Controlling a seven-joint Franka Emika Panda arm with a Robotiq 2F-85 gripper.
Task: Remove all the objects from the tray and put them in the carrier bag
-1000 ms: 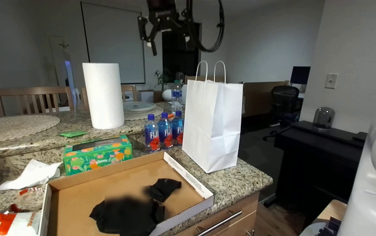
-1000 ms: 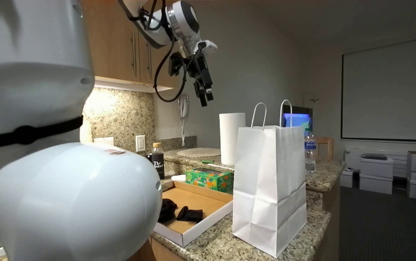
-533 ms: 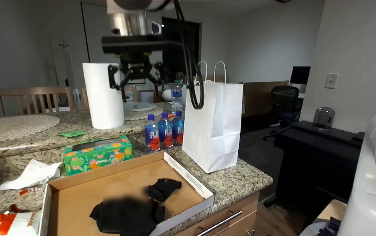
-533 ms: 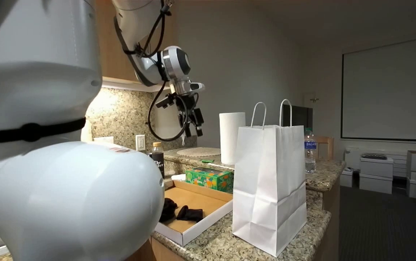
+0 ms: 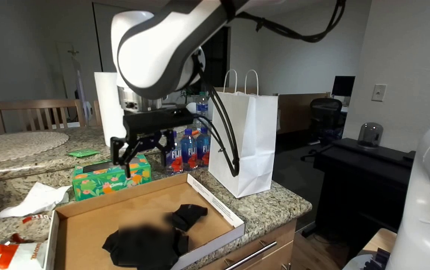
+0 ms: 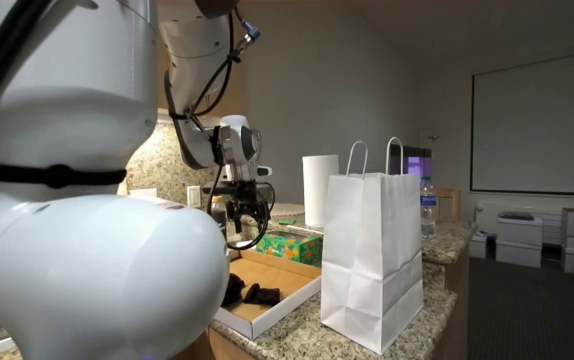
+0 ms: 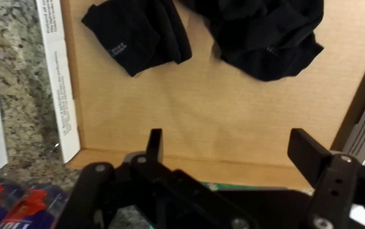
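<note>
Two dark masses of black cloth lie in the brown cardboard tray (image 5: 87, 225): a smaller folded piece (image 7: 137, 35) near the rim on the bag's side, and a larger crumpled heap (image 7: 265, 44) beside it. Part of the heap (image 5: 145, 247) is blurred in an exterior view, so I cannot tell how many pieces it holds. The white carrier bag (image 5: 243, 146) stands upright beside the tray, handles up; its inside is hidden. My gripper (image 5: 145, 167) hangs above the tray's back edge, jaws wide apart and pointing down. In the wrist view only bare cardboard shows between the fingertips (image 7: 155, 140).
A floral tissue box (image 5: 113, 183) stands against the tray's back wall. Several water bottles (image 5: 189, 150) stand between it and the bag. The paper-towel roll (image 5: 107, 108) is on the raised ledge, partly behind the arm. A red and white packet (image 5: 16, 257) lies beside the tray.
My gripper has come down from high up near the bag to above the tray's back edge, its jaws staying apart. Cloths, tray and bag have not moved.
</note>
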